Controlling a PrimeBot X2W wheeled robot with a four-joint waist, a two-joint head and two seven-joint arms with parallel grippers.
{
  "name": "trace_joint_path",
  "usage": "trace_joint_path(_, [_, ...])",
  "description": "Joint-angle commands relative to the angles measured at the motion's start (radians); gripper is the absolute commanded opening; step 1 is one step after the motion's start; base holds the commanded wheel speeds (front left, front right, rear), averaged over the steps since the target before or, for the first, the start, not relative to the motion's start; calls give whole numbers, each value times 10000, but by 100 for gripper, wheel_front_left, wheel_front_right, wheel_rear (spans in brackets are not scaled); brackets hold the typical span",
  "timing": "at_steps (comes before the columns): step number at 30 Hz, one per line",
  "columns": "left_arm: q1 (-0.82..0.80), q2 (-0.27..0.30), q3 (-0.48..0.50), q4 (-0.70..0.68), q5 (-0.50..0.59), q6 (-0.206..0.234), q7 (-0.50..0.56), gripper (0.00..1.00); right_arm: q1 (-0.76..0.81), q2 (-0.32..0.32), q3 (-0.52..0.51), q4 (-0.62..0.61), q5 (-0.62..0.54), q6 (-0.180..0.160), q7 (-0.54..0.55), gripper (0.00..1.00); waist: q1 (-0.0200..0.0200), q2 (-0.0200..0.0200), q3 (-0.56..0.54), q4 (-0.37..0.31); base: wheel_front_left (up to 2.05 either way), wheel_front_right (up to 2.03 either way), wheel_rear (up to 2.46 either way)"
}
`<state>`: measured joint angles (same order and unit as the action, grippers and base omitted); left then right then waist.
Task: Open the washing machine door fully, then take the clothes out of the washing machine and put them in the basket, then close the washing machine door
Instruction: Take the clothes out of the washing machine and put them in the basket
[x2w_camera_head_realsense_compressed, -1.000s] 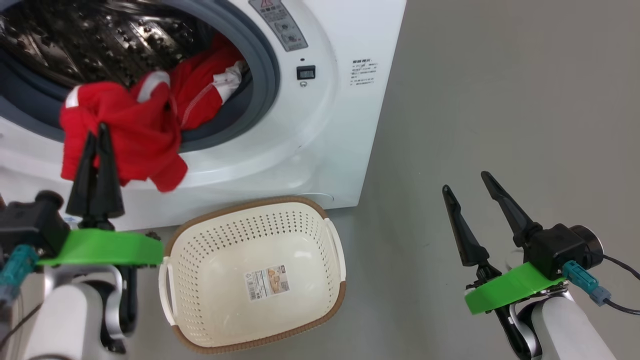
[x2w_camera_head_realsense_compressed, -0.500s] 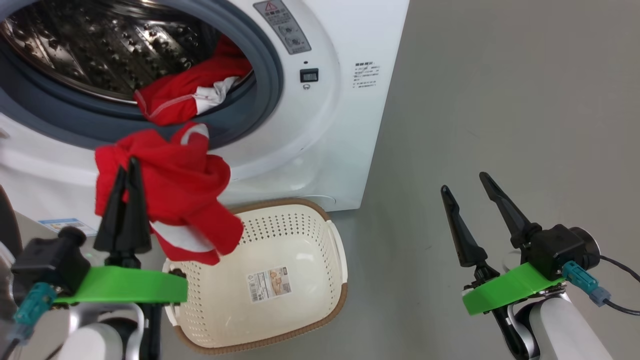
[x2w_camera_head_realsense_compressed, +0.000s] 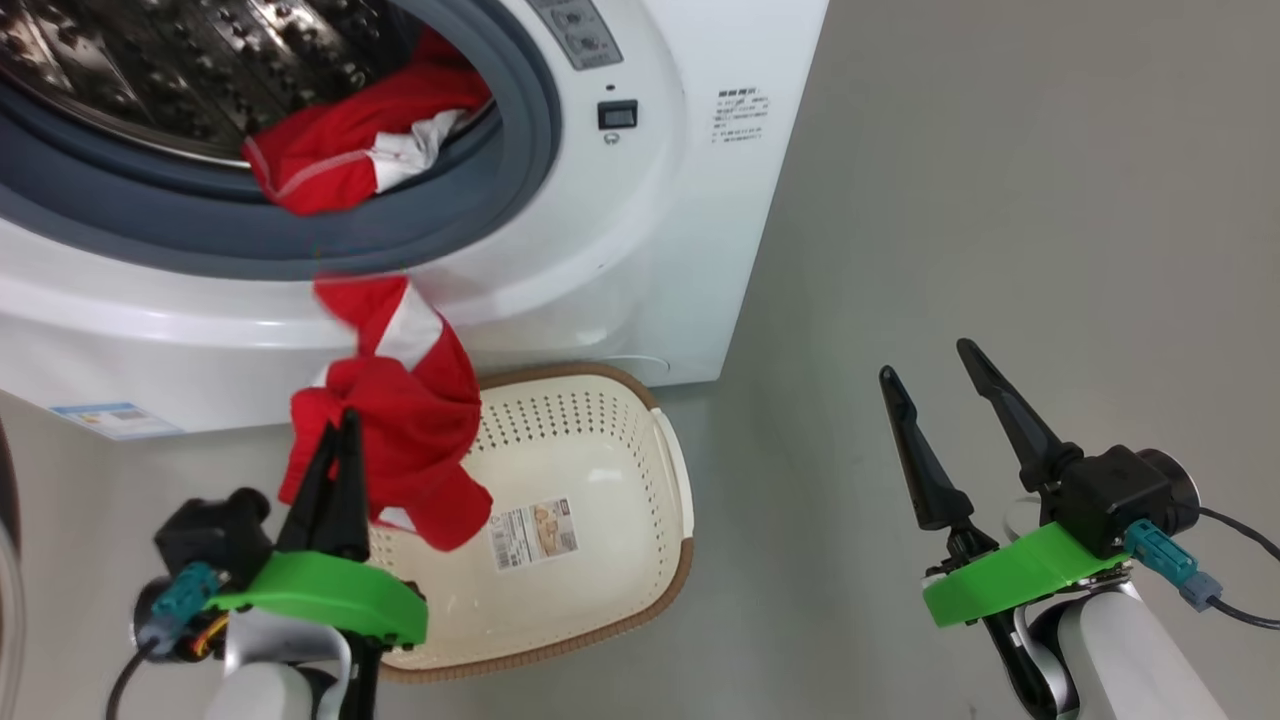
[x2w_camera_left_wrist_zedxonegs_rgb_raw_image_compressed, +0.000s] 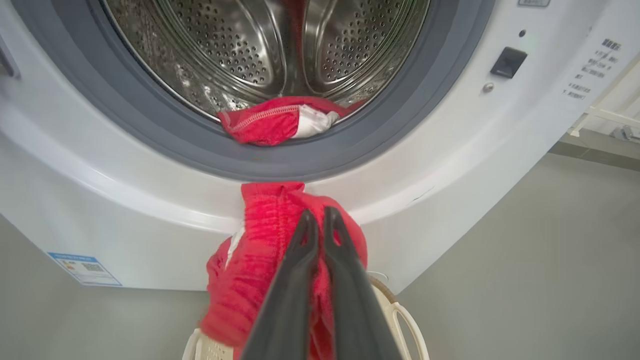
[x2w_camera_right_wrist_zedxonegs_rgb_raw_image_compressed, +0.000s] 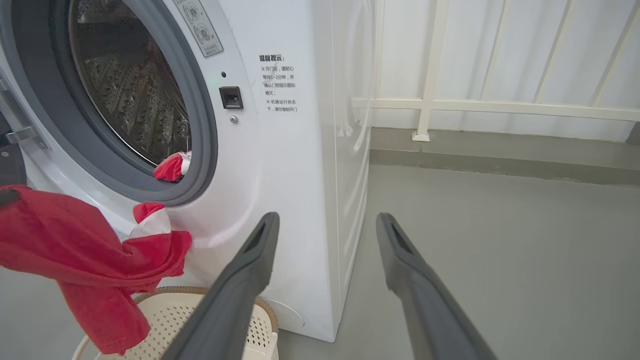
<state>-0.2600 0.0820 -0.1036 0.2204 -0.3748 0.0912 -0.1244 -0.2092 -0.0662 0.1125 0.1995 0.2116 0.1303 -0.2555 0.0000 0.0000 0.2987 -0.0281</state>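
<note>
My left gripper (x2w_camera_head_realsense_compressed: 335, 425) is shut on a red garment with white patches (x2w_camera_head_realsense_compressed: 400, 430), which hangs over the left part of the cream basket (x2w_camera_head_realsense_compressed: 600, 460). In the left wrist view the shut fingers (x2w_camera_left_wrist_zedxonegs_rgb_raw_image_compressed: 316, 215) pinch that garment (x2w_camera_left_wrist_zedxonegs_rgb_raw_image_compressed: 255, 260) just below the drum opening. Another red and white garment (x2w_camera_head_realsense_compressed: 330, 150) lies on the grey seal at the mouth of the washing machine (x2w_camera_head_realsense_compressed: 660, 220). The opening stands uncovered and the edge of the open washing machine door shows at the far left. My right gripper (x2w_camera_head_realsense_compressed: 925, 360) hangs open and empty over the floor, right of the basket.
The basket (x2w_camera_right_wrist_zedxonegs_rgb_raw_image_compressed: 165, 310) stands on the grey floor against the washing machine's front lower right. Bare floor (x2w_camera_head_realsense_compressed: 1000, 200) stretches right of the machine. A white railing (x2w_camera_right_wrist_zedxonegs_rgb_raw_image_compressed: 430, 105) runs along the far wall. A cable trails from my right wrist.
My left gripper has carried the red garment down from the drum's mouth and to the right, over the basket's left side. The right arm has not moved.
</note>
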Motion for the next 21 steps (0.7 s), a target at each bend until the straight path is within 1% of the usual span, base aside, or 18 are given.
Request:
trace_joint_path(1, [-428, 137, 244, 57, -47, -115, -161, 0, -181, -35, 241, -274, 25, 4, -63, 100, 0, 0, 207, -68, 0, 0, 0])
trace_joint_path(14, [-2367, -115, -8, 4540, -420, -614, -1020, 0, -555, -27, 451, -244, 31, 4, -63, 100, 0, 0, 1169, -241, 0, 0, 0])
trace_joint_path(21, [-3524, -205, -310, 6994, -503, -963, -1093, 0, -753, -75, 560, -209, 74, 4, -63, 100, 0, 0, 1709, -370, 0, 0, 0])
